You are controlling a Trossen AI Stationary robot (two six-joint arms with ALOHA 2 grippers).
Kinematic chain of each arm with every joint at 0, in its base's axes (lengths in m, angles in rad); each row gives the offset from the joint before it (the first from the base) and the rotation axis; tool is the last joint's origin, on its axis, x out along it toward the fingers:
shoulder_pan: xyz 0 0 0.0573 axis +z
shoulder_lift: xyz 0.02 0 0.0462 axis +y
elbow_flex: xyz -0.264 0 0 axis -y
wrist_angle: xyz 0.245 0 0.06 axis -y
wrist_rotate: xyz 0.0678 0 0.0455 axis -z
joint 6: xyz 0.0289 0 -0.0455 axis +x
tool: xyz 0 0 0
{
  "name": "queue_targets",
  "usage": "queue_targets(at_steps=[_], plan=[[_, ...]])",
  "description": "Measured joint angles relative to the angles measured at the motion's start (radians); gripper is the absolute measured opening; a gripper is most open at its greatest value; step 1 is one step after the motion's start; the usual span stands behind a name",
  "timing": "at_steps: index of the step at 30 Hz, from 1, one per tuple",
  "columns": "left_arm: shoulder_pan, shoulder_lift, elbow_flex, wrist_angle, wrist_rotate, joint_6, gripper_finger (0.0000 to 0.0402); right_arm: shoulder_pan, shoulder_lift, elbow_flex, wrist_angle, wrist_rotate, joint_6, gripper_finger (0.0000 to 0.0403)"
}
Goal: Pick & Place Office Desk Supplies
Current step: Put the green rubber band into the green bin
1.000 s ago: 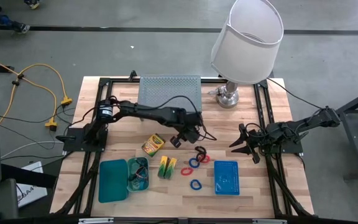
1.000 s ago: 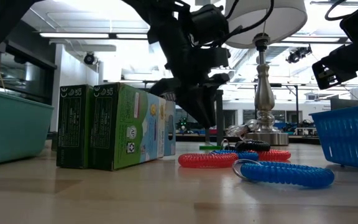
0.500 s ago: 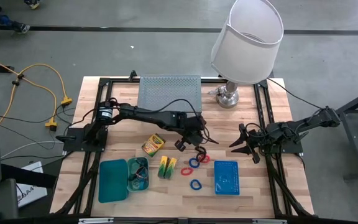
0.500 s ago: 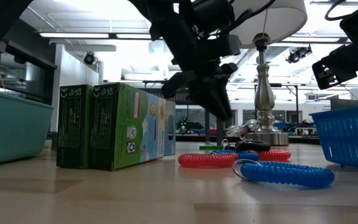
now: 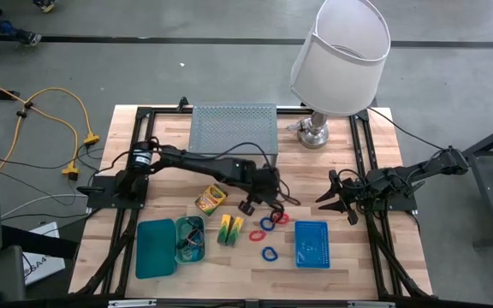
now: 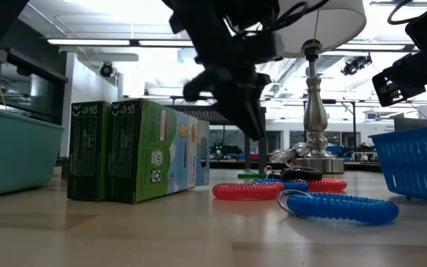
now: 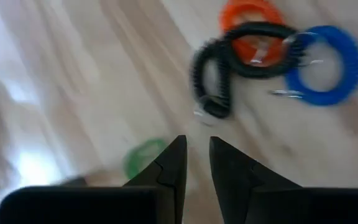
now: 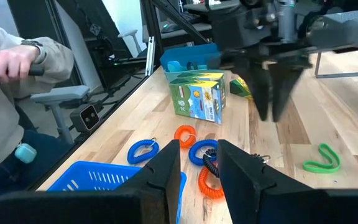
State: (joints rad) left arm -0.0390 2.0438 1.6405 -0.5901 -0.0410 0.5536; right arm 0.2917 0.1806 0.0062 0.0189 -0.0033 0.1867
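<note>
Red, blue and black band loops (image 5: 272, 220) lie in a cluster at mid-table; the left wrist view shows the black coil (image 7: 219, 68), an orange-red one (image 7: 248, 17) and a blue one (image 7: 328, 62). A green band (image 7: 143, 158) lies flat nearer the fingers. My left gripper (image 7: 197, 146) hovers above the wood, short of the loops, pointing down at a slant; a narrow gap parts its fingers and nothing is in it. The crayon box (image 5: 210, 198) and yellow-green blocks (image 5: 231, 229) rest on the table. My right gripper (image 5: 328, 198) waits open at the right.
Two teal trays (image 5: 155, 250) sit near the front left, and a blue mesh basket (image 5: 312, 245) at the front right. A grey riser shelf (image 5: 234, 127) and a lamp (image 5: 341, 51) stand at the back. A person's arm (image 8: 17, 59) shows beyond the table edge.
My left gripper has moved a little toward the table's near edge, closer to the band loops, and has rolled about its own axis. The gap between its fingers looks unchanged. No object has moved.
</note>
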Motion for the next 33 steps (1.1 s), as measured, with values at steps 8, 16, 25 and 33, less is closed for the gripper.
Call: queue_targets(at_steps=[8,16,25,33], plan=[[-0.001,-0.068,-0.002,-0.141,-0.007,-0.166,0.0062,0.0,0.0,0.0,0.0,0.0,0.0,0.0094],[-0.045,-0.123,-0.037,-0.171,-0.005,-0.233,0.0062,0.0,0.0,0.0,0.0,0.0,0.0,0.0094],[-0.058,-0.132,-0.037,-0.161,-0.003,-0.267,0.0062,0.0,0.0,0.0,0.0,0.0,0.0,0.0094],[-0.058,-0.132,-0.037,-0.159,-0.007,-0.256,0.0062,0.0,0.0,0.0,0.0,0.0,0.0,0.0094]])
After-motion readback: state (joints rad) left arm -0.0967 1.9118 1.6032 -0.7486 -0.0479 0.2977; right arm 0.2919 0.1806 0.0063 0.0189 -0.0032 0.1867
